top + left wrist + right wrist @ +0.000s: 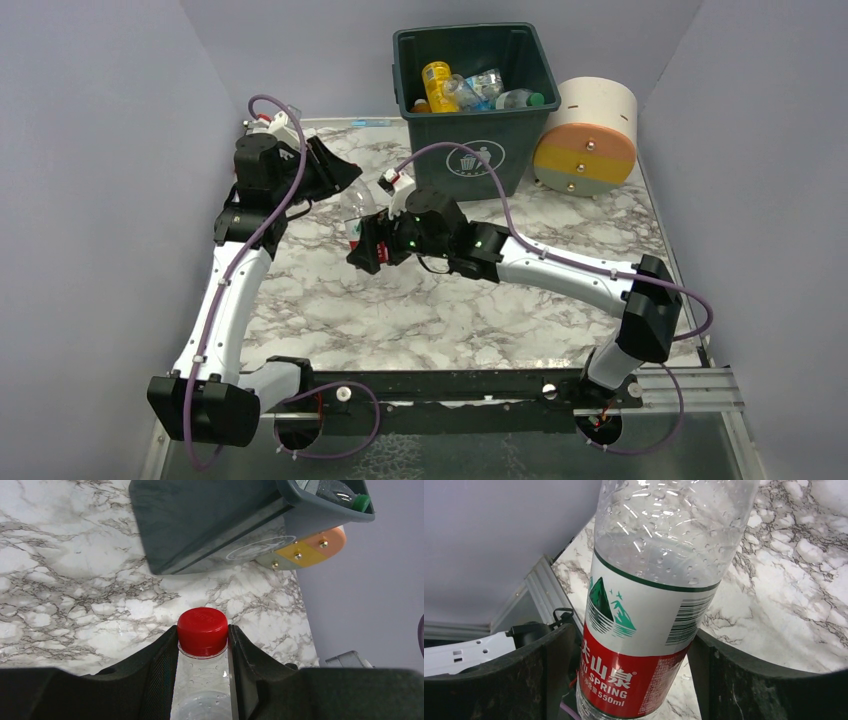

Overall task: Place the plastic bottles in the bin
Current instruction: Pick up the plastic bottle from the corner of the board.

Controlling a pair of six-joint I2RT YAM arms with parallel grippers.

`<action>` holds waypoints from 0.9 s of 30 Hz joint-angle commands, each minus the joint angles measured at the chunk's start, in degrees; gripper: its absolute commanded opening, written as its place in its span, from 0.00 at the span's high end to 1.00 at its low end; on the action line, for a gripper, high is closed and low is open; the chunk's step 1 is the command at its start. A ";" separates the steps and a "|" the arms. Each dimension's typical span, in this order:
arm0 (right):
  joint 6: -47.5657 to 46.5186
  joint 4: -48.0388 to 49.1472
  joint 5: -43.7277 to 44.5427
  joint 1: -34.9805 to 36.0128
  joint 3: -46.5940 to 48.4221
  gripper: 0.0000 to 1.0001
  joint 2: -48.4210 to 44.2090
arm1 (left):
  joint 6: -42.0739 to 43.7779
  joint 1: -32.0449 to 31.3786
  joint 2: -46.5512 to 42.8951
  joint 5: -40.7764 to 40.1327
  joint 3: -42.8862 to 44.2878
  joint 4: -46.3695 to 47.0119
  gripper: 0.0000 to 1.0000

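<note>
Right wrist: right gripper (pixel 628 639) jaws sit either side of the red-labelled water bottle (pixel 651 575), on the label; can't tell if both sides press yet. Close square on the label band, not the droplet-covered shoulder, then lift. That bottle is just front-left of the dark green bin (pixel 470 155). Meanwhile left gripper (pixel 202 632) is clamped on that same bottle's red cap.
</note>
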 commanded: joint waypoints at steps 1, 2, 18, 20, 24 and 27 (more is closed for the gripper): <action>-0.48 2.68 -0.76 -0.37 1.05 0.21 0.09 | -0.75 -0.67 -1.32 0.08 -0.79 2.88 0.70; -0.56 2.72 -0.95 -0.43 1.01 0.23 0.14 | -0.93 -0.80 -1.38 0.02 -0.99 3.19 0.70; -0.35 3.00 -1.44 -0.89 -1.62 0.42 -2.02 | -1.01 -1.27 -0.99 -0.16 0.30 3.24 0.01; -0.22 3.03 -1.33 -0.97 -2.29 0.42 -2.47 | -1.40 -1.27 -0.81 -0.11 0.79 3.32 0.01; 0.12 2.90 -1.14 -0.99 -3.71 0.43 -3.85 | -1.50 -1.27 -0.72 -0.24 2.48 3.34 0.01; 0.42 2.52 -1.22 -1.07 -4.93 0.43 -4.88 | -0.27 -1.27 -0.74 -0.03 4.08 3.03 0.01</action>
